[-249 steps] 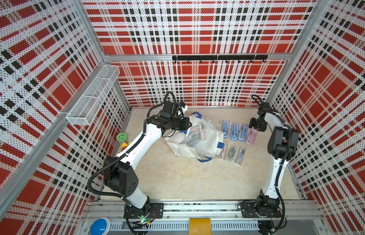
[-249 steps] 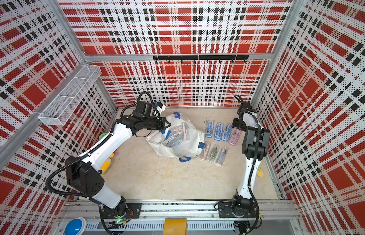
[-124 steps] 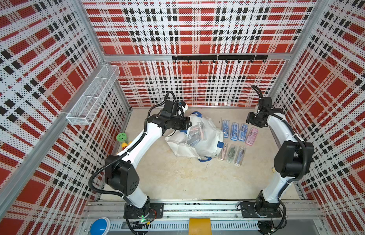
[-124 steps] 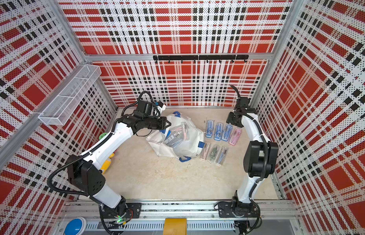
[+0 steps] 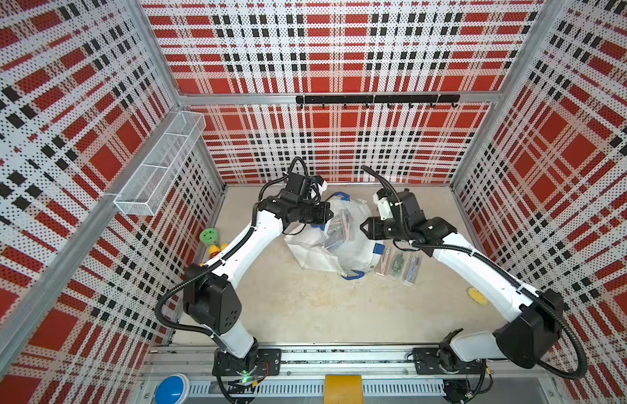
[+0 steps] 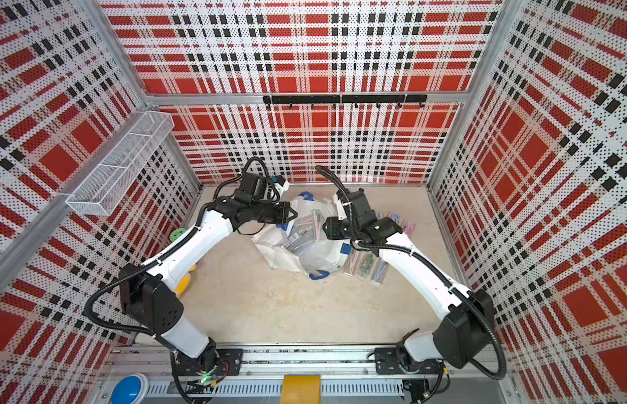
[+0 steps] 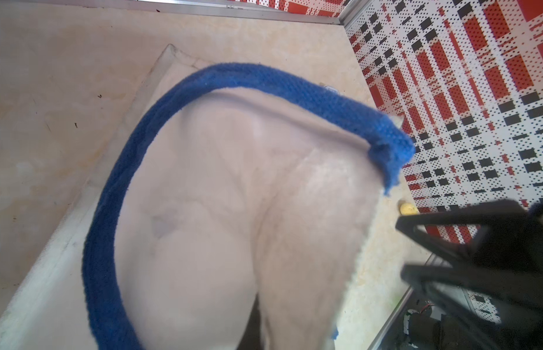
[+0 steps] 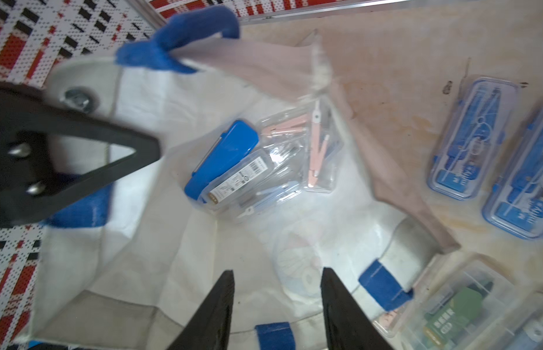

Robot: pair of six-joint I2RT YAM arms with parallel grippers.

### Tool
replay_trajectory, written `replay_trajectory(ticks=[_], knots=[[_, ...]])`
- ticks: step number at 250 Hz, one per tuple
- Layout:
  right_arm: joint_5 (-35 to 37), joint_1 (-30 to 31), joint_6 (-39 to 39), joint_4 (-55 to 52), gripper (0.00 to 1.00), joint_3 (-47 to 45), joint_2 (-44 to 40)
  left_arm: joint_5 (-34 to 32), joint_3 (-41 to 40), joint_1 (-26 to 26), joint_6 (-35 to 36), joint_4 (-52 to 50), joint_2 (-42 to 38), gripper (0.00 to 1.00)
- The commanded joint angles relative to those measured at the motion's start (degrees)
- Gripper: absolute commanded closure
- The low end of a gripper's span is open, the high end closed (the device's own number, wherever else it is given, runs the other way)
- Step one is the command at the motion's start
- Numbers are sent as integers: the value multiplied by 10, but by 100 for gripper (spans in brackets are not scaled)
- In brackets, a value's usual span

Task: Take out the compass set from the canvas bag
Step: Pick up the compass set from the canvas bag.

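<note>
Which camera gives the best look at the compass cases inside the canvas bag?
Right wrist: it looks straight into the open canvas bag, showing the compass cases clearly. In both top views the cases are small. Left wrist shows the bag's fabric and blue handle, but none of the cases.

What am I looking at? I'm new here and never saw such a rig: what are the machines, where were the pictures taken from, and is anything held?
Two white robot arms, the left arm and the right arm, stand at the table's near edge. Two pictures look down from overhead; two come from cameras on the wrists. On the table lies a white canvas bag with blue handles. Clear compass sets lie inside it, and more cases lie beside it. The left pincer is shut, apparently pinching the bag's rim to hold it open. The right pincer hovers open over the bag's mouth, holding nothing.
</note>
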Motion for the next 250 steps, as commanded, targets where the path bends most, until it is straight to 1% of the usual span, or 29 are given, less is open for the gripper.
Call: replay_trajectory(ticks=[1, 36, 59, 90, 125, 158, 210, 250], knots=[[17, 32, 13, 51, 52, -27, -6, -6, 20, -6, 4, 4, 1, 100], [9, 38, 67, 72, 54, -57, 27, -8, 22, -10, 6, 0, 0, 100], [10, 38, 103, 75, 54, -55, 60, -10, 22, -12, 6, -1, -1, 100], [-12, 38, 157, 101, 53, -51, 107, -12, 22, -14, 6, -4, -1, 100], [-28, 38, 217, 122, 49, -35, 153, -14, 27, -15, 3, -5, 1, 100], [-16, 38, 226, 119, 43, -13, 189, -14, 33, -16, 3, -7, 4, 100], [7, 37, 246, 111, 38, 8, 226, -14, 41, -15, 5, -11, 8, 100], [31, 34, 241, 85, 35, 38, 256, -12, 38, -15, 5, -11, 10, 100]])
